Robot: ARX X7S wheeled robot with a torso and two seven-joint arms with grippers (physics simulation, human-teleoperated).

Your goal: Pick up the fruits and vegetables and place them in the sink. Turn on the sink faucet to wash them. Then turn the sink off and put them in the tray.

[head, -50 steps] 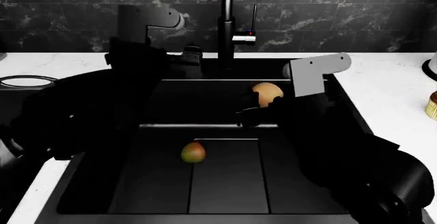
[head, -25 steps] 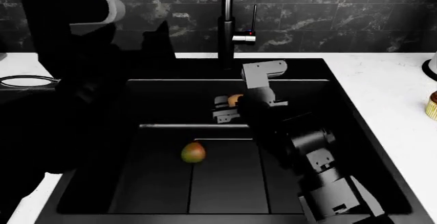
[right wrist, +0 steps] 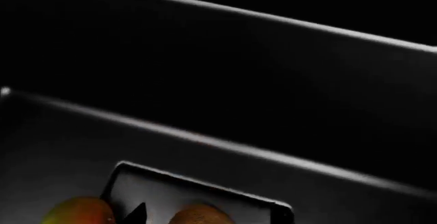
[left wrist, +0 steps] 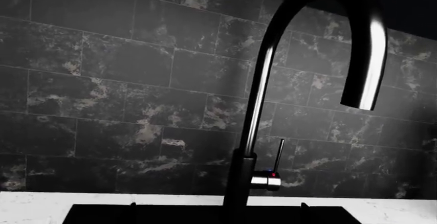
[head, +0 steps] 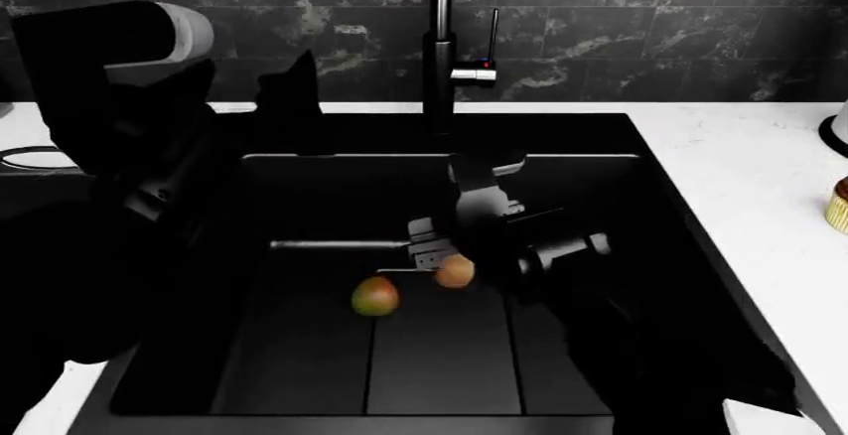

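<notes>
The mango [head: 375, 297] lies on the floor of the sink [head: 438, 365]. The tan-brown fruit [head: 455, 271] sits just behind and to the right of it, right under my right gripper [head: 431, 246], which reaches down into the basin. In the right wrist view the brown fruit [right wrist: 198, 215] sits between the spread jaws, apart from the one visible fingertip [right wrist: 136, 213], with the mango [right wrist: 79, 211] beside it. My left gripper [head: 294, 87] is raised at the sink's back left, open and empty, facing the faucet [left wrist: 254, 132] and its lever [left wrist: 279, 155]. The tray is out of view.
The faucet [head: 439, 48] stands at the back rim with its lever [head: 494, 33] upright. A cupcake [head: 837, 207] and a black stand [head: 839, 129] sit at the right edge of the white counter [head: 742, 187]. A round ring [head: 47, 158] lies at the left.
My right gripper moved left and down into the sink with the brown fruit, which now sits low beside the mango. My left arm pulled back to the left and rose.
</notes>
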